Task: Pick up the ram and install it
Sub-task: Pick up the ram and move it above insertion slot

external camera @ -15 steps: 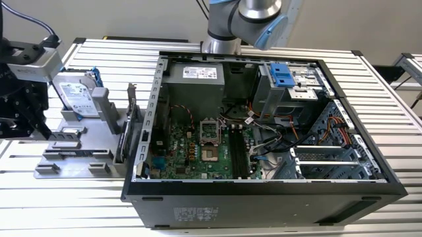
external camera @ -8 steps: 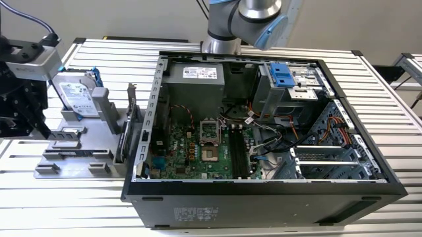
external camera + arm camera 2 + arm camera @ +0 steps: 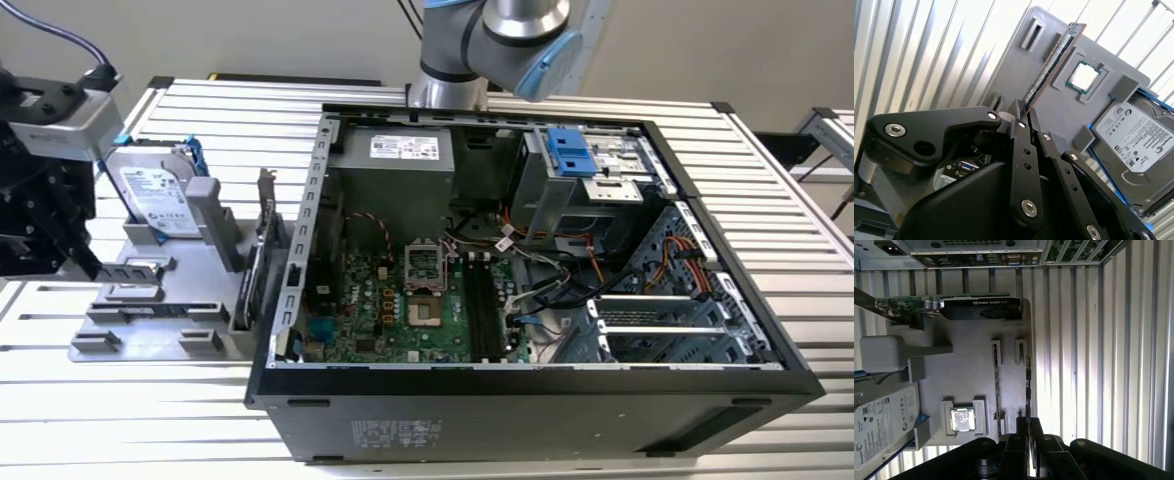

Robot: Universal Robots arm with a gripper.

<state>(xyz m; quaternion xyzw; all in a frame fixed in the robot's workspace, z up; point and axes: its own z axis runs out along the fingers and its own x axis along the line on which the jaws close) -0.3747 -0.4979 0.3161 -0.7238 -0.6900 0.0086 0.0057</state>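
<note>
Ribbed white metal desk [image 3: 134,420] carries a grey plastic parts tray [image 3: 160,335] at the exterior view's left. The black gripper [image 3: 1021,112] is clamped on the long dark-green ram stick [image 3: 1054,60], apparently lifted above that tray. It is not yet seated in the open black computer case [image 3: 534,385].

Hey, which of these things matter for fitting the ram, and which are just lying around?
Job: ram, gripped by the end effector; open computer case.
Lying about: CPU chip; hard drive; graphics card.

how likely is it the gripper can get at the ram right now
Likely yes: the gripper sits right at one end of the ram, which stands on edge, with nothing between them.
</note>
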